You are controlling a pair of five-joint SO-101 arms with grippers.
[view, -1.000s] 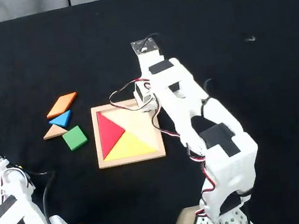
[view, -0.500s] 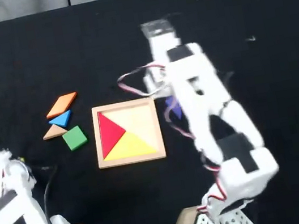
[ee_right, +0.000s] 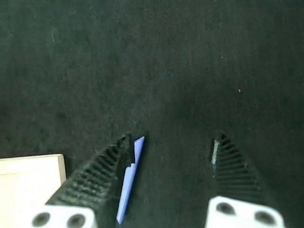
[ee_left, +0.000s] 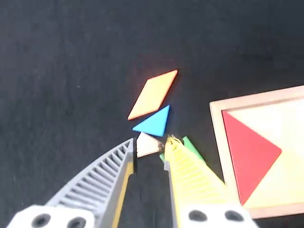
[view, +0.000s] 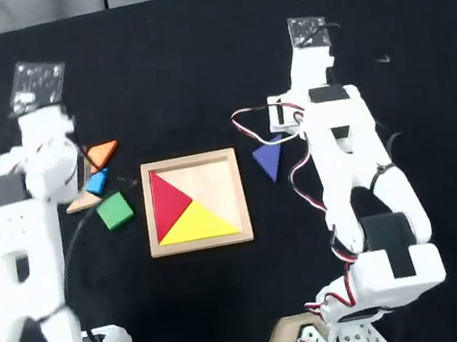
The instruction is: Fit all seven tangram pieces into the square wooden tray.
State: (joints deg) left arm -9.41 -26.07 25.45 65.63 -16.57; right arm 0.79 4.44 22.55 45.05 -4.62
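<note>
Pieces outstanding: tray (view: 201, 244) holds two. Left gripper (ee_left: 148, 147), released, hangs over the tan triangle (ee_left: 145, 144) off the tray's left edge; centre your jaws, sparing the green square (view: 114, 211). Right gripper (ee_right: 173, 140) released beside the purple triangle (ee_right: 127, 185).

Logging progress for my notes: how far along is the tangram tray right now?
Done: red triangle and yellow triangle lie in the tray. In hand: nothing gripped; the left gripper is open over the tan triangle, the right gripper open by the purple triangle. Left: those two plus the orange parallelogram, blue triangle and green square, all on the table.
</note>
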